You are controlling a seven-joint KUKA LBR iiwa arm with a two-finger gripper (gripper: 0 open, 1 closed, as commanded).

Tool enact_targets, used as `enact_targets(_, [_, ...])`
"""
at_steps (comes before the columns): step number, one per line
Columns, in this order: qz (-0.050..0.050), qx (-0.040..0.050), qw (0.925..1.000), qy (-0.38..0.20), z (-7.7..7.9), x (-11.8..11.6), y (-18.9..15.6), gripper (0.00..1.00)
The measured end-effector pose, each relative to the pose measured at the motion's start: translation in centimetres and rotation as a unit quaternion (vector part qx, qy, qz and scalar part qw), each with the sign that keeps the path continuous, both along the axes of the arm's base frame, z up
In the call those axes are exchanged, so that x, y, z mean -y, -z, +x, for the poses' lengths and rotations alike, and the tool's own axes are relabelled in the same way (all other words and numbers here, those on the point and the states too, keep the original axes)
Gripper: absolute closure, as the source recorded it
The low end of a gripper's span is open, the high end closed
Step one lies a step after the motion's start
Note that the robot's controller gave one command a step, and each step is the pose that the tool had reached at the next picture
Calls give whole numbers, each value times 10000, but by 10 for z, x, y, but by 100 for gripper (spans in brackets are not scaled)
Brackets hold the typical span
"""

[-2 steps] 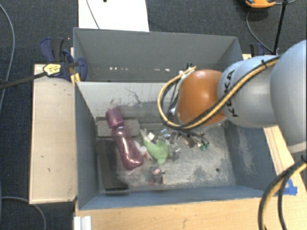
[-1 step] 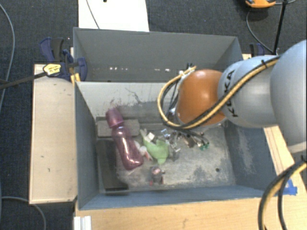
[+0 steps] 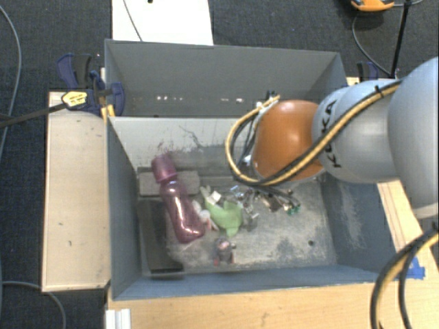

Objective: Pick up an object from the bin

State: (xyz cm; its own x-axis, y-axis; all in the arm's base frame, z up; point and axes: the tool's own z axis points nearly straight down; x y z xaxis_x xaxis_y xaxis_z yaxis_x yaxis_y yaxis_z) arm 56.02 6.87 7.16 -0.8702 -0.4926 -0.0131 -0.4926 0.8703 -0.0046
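Note:
My gripper (image 3: 252, 204) hangs low over the middle of the bin floor, beneath the orange wrist cover. Its metal parts sit just right of a light green soft thing (image 3: 226, 216) with a white tip. A purple bottle (image 3: 175, 201) lies tilted to the left of that, its cap end pointing toward the back. A small dark pinkish thing (image 3: 223, 249) rests on the floor nearer the front. A small green-tipped piece (image 3: 293, 210) shows at the gripper's right side.
A dark flat slab (image 3: 159, 242) lies along the bin's left wall under the bottle. The arm and its cables fill the right part of the bin above the floor. Bare grey floor stretches at the front right.

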Motion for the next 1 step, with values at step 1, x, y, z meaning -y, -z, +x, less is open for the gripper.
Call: enact_targets(1, [-4, 12, 9947, -1032, 9, -10, -197, 100])
